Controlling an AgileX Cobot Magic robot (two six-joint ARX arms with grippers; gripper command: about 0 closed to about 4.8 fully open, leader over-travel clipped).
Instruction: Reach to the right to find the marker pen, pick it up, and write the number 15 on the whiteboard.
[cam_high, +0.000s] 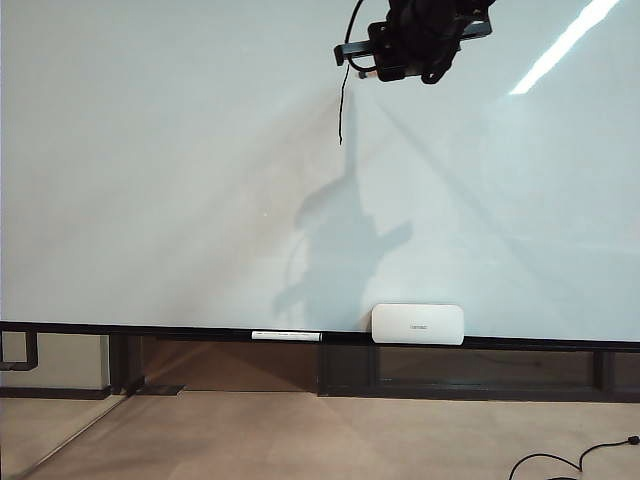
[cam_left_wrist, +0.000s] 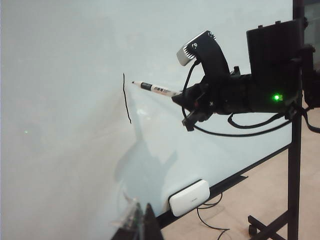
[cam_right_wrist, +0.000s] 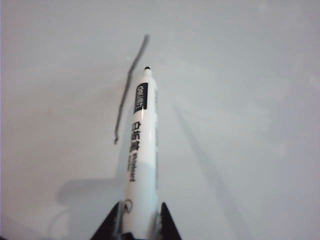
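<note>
Right gripper (cam_right_wrist: 140, 220) clamped on marker pen (cam_right_wrist: 141, 150), tip just beside the black stroke (cam_left_wrist: 126, 97) on whiteboard (cam_high: 150, 200), left gripper shut and empty.

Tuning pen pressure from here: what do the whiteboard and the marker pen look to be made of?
The whiteboard: a smooth, glossy pale panel, perhaps glass or coated steel; it mirrors a ceiling light and shows soft shadows. The marker pen: a white, slightly shiny barrel with black print, probably plastic, ending in a dark tip, likely felt. The right hand is shut on it beside the single drawn stroke.
</note>
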